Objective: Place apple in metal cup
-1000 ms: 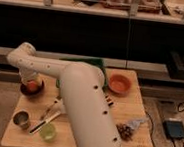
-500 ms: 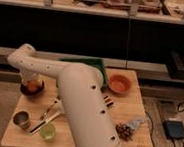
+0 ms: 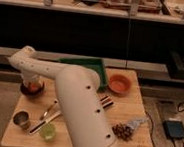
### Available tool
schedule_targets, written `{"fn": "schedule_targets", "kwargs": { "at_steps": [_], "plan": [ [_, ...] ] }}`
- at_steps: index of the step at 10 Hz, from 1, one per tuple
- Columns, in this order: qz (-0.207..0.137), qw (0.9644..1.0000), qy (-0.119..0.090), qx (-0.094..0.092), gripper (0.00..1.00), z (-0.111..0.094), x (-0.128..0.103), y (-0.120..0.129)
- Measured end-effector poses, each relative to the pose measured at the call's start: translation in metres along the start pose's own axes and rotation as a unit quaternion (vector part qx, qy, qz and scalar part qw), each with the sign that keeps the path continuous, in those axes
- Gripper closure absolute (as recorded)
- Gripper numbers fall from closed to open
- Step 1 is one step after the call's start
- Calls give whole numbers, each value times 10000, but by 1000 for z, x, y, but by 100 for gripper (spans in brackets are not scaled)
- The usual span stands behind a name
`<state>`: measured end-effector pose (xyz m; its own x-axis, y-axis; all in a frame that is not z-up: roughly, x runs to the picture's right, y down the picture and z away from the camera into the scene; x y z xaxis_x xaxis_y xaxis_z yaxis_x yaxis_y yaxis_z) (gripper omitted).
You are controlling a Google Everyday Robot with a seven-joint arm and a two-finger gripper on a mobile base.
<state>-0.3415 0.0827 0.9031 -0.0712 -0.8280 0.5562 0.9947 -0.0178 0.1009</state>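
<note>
Saw a wooden table (image 3: 126, 108) across the middle of the frame, with a bulky white robot arm (image 3: 80, 112) rising from the bottom centre and bending back toward the left.

Noted the metal cup (image 3: 21, 119) at the table's lower left, upright, mouth upward, near the front edge. Found a dark maroon bowl (image 3: 39, 92) higher in the frame, at the table's left edge, apart from the metal cup. Spotted the apple (image 3: 33, 87), orange-red, inside that bowl. Placed the pincer (image 3: 34, 83) at the arm's far end, pointing down, right over the apple and within the bowl's rim. Could not tell the pincer as released or clenched, nor as touching the apple or not.

Picked out pale long utensils (image 3: 47, 114) lying slantwise just right of the metal cup. Noted a translucent green cup (image 3: 48, 131) upright below them, near the front edge, right beside the arm's body.

Saw a green tray (image 3: 94, 67) at the table's back edge, partly hidden by the arm. Found short dark sticks (image 3: 106, 101) just right of the arm. Noted an orange bowl (image 3: 119, 84) at the table's upper right, beside the tray. Spotted dark grapes (image 3: 122, 131) at the lower right, touching a pale wrapper (image 3: 138, 123). Saw a grey-blue box (image 3: 174, 129) with cables on the floor at far right.
</note>
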Motion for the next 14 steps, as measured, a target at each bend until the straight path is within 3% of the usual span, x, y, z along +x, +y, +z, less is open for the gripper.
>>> {"fn": "schedule_targets", "kwargs": {
  "at_steps": [3,7,12,14],
  "plan": [
    [5,9999,-118,-112,42,11,0,5],
    [-4,9997,-185,-142,45,9,-3,10],
    [-38,9995,-296,-139,93,4,-11,12],
    [-32,9993,-355,-100,100,-3,-14,13]
  ]
}}
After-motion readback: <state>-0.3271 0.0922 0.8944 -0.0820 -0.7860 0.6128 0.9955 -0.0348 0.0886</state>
